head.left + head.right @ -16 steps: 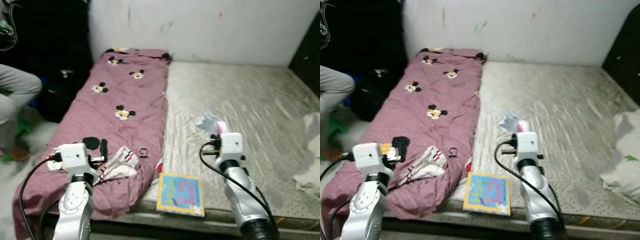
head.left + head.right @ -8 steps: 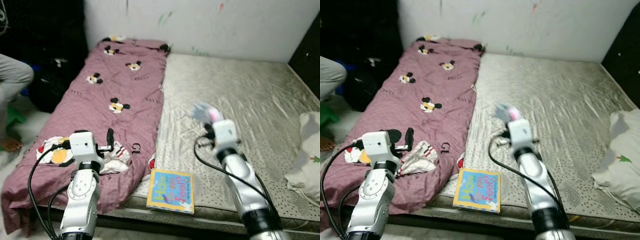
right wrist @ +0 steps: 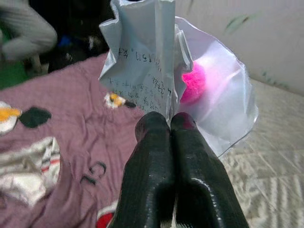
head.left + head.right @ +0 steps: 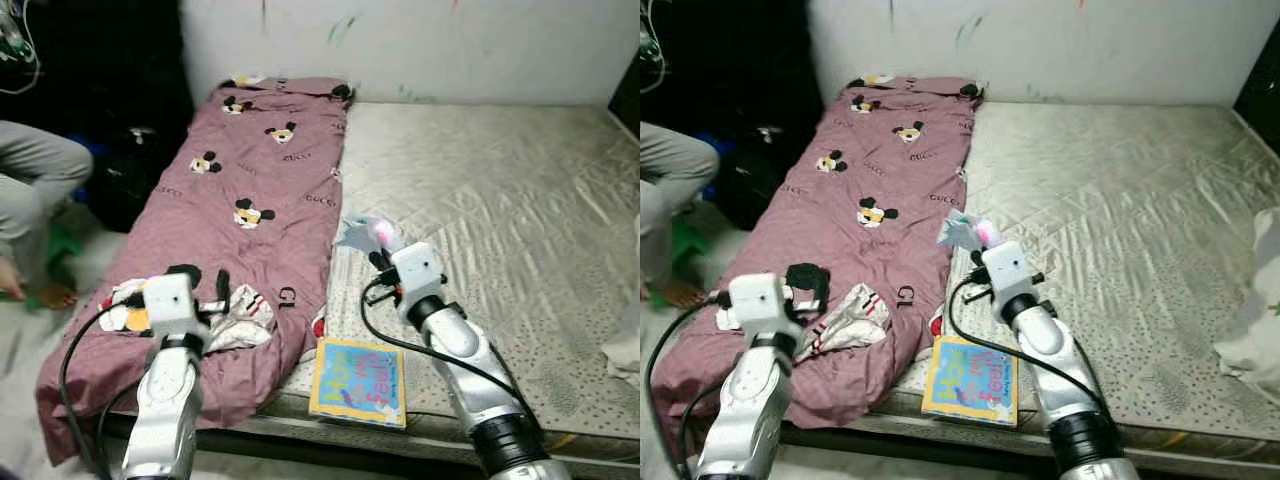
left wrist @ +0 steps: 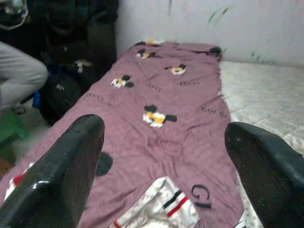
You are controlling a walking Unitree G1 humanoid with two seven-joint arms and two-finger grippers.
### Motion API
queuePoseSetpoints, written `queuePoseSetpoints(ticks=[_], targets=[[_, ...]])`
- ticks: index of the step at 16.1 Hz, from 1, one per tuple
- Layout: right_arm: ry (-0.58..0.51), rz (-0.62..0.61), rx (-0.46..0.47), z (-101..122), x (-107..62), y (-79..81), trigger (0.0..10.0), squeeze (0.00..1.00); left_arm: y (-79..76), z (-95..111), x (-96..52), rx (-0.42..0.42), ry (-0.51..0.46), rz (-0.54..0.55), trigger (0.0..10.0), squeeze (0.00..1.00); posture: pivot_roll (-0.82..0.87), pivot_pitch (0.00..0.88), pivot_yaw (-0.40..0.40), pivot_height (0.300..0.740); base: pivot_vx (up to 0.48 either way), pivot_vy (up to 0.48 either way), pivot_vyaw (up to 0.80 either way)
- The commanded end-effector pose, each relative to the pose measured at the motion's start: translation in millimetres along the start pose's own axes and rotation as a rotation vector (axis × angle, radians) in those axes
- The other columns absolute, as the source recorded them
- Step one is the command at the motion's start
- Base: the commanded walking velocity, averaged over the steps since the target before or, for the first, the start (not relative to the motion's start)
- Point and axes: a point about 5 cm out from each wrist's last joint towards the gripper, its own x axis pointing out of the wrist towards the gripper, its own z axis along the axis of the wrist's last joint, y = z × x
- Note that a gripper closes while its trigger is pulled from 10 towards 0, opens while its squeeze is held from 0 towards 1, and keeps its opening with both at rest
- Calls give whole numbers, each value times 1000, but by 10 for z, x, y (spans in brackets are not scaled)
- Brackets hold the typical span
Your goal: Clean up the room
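The right gripper (image 3: 170, 124) has its 2 black fingers pressed together, pinching the edge of a clear plastic bag (image 3: 156, 61) with printed text and something pink inside. It holds the bag up above the bed's bare mattress (image 4: 520, 200), just beside the edge of the maroon quilt (image 4: 250, 180) with cartoon mouse prints. The left gripper (image 5: 166, 156) hovers over the quilt with fingers spread wide, above a crumpled white striped cloth (image 4: 238, 318). A colourful book (image 4: 360, 382) lies at the mattress's front edge. A person's knee (image 4: 45, 165) shows at the left.
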Motion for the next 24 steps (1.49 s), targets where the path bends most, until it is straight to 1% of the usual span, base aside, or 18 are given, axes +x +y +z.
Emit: queuePoseSetpoints(ticks=[1, 3, 4, 5, 7, 8, 9, 10, 12, 14, 16, 17, 19, 20, 22, 23, 24], targets=[[-42, -43, 7, 67, 4, -2, 10000, 0, -14, 7, 15, 15, 8, -15, 10000, 0, -18, 0, 102, 740, 0, 0, 0], [-83, -151, 16, 112, -21, -58, 10000, 0, -39, 35, 39, 12, 2, -30, 10000, 0, -21, 0, 110, 740, 0, 0, 0], [-74, -224, 48, 91, -62, -107, 10000, 0, -45, 50, 56, 6, -4, -37, 10000, 0, -27, 0, 108, 740, 0, 0, 0], [-74, -298, 41, 65, -152, -157, 10000, 0, -48, 61, 76, -2, -8, -37, 10000, 0, -28, 0, 100, 740, 0, 0, 0], [-32, -369, 94, -10, -228, -206, 10000, 0, -42, 64, 79, -11, -10, -28, 10000, 0, -40, 0, 69, 740, 0, 0, 0], [-21, -377, 106, -32, -236, -207, 10000, 0, -42, 61, 77, -14, -10, -25, 10000, 0, -40, 0, 69, 740, 0, 0, 0], [-13, -341, 87, -33, -218, -145, 10000, 0, -73, 48, 52, -42, -9, -22, 10000, 0, -53, 0, 41, 740, 0, 0, 0], [-16, -328, 88, -24, -218, -130, 10000, 0, -92, 35, 36, -45, -7, -21, 10000, 0, -52, 0, 31, 740, 0, 0, -800], [-5, -330, 84, -30, -242, -127, 10000, 0, -126, -4, -8, -63, 4, -23, 10000, 0, -45, 0, 22, 740, 0, 0, -800], [9, -324, 98, -54, -215, -126, 10000, 0, -133, -23, -36, -64, 10, -20, 10000, 0, -32, 0, 15, 740, 0, 0, -238], [8, -323, 106, -36, -164, -122, 10000, 0, -130, -36, -29, -69, 17, -22, 10000, 0, -26, 0, 14, 740, 0, 0, 0], [19, -333, 117, -62, -156, -117, 10000, 0, -152, -56, -22, -72, 24, -31, 10000, 0, -25, 0, 24, 740, 0, 0, -800], [26, -333, 127, -98, -171, -110, 10000, 0, -173, -89, -31, -66, 37, -35, 10000, 0, -27, 0, 33, 740, 0, 0, -800], [29, -333, 134, -106, -173, -109, 10000, 0, -181, -96, -34, -64, 39, -38, 10000, 0, -27, 0, 33, 740, 0, 0, 0], [40, -322, 148, -135, -130, -108, 10000, 0, -235, -70, 8, -49, 27, -65, 10000, 0, 4, 0, 21, 740, 0, 0, 0], [44, -313, 153, -140, -94, -88, 10000, 0, -234, -103, 26, -48, 39, -59, 10000, 0, 8, 0, 16, 740, 0, 0, 0], [48, -306, 161, -145, -57, -70, 10000, 0, -234, -130, 39, -69, 54, -44, 10000, 0, 13, 0, 9, 740, 0, 0, 0]])
